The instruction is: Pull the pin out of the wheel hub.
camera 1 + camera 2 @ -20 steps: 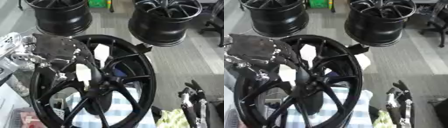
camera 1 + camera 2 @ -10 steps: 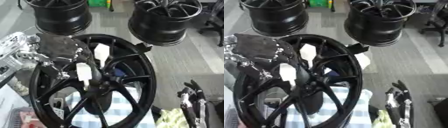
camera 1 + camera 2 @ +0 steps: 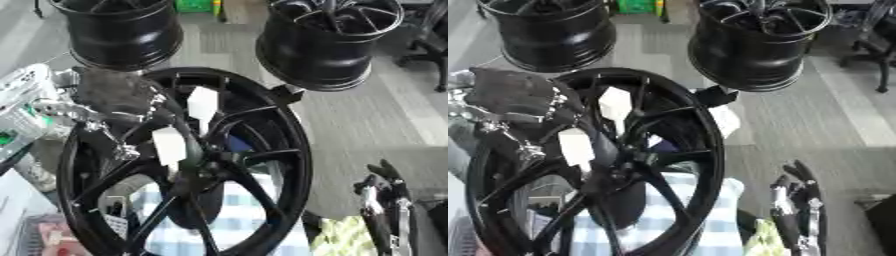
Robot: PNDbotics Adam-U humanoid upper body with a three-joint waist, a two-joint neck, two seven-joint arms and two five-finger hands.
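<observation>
The wheel [image 3: 188,165] lies flat, face up, so that the hub [image 3: 199,165] at its centre can be reached from above. A blue-and-white checked cloth [image 3: 645,220] is seen beneath it, probably laid to protect the rim. Two more black wheels [image 3: 122,30] are set well apart above the floor beyond, out of the work.

The left hand [image 3: 114,100] is held against the upper left of the wheel, over the rim and spokes; it appears to be placed there to reach in toward the hub or to steady the wheel. Whether its fingers are curled round anything cannot be told, as they are lost against the black spokes. The right hand [image 3: 794,200] is seen idle at the lower right, fingers pointing up and relaxed, with nothing in it.

Two pale tabs [image 3: 169,145] lie just above the hub; one of them may be the pin, but this cannot be confirmed.

In the right eye view more of the cloth and of the right hand is shown; in the left eye view a white basket [image 3: 22,105] is visible at the left edge.
</observation>
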